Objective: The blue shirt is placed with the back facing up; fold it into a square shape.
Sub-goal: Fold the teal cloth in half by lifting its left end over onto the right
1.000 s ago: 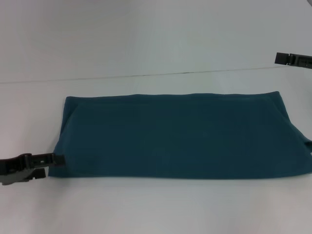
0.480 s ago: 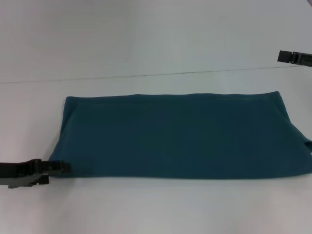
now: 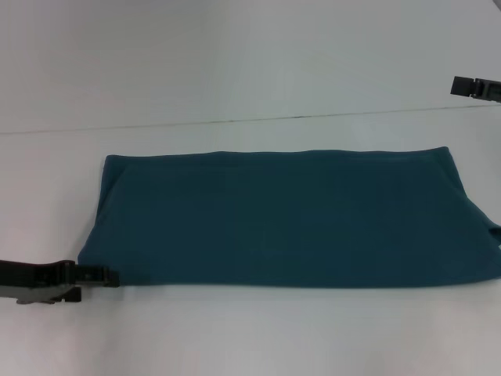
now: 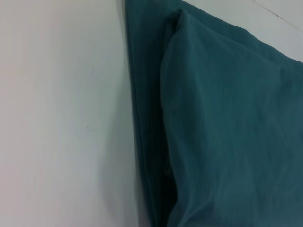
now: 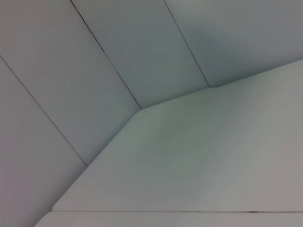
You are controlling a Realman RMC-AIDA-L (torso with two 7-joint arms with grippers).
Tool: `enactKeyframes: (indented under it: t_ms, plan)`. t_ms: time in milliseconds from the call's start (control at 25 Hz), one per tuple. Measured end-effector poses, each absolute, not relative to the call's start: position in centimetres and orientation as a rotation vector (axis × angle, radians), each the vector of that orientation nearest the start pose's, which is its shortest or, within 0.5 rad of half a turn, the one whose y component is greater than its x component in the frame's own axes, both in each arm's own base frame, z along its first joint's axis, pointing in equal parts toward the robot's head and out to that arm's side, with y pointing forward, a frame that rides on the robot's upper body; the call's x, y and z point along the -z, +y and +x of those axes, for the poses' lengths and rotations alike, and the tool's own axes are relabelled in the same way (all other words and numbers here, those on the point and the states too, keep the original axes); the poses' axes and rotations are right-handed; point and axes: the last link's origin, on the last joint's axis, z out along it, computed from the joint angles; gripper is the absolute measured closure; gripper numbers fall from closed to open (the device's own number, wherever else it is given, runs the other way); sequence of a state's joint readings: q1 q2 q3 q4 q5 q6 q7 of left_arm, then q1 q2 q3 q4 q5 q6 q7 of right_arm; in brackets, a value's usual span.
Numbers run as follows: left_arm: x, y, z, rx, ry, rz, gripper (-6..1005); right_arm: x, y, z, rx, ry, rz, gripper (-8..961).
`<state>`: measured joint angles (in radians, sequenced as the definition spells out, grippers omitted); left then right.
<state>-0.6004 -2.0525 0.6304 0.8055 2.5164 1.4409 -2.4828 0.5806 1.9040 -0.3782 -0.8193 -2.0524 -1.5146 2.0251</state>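
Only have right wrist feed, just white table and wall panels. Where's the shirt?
Observer: The blue shirt lies flat as a long band across the table, seen in the head view.
Operator: Left arm?
Observer: The left gripper is low at the shirt's near left corner, fingertips at the hem.
Operator: Layers there?
Observer: Left wrist view shows a folded-over layer lying on a lower layer along that edge.
Operator: And my arm?
Observer: The right gripper sits far right, off the shirt.

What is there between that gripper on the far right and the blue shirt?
Nothing: in the head view, only bare white table separates the right gripper from the blue shirt.
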Motion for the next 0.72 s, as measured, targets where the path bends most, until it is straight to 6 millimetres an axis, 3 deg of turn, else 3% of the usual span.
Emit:
enactKeyframes:
  t_ms: [720]
  plan:
    - [-2.52,35.69,-29.87,0.105,-1.826,-2.169,117,-14.88,38.02,28.57,-0.839,1.190,-2.161,38]
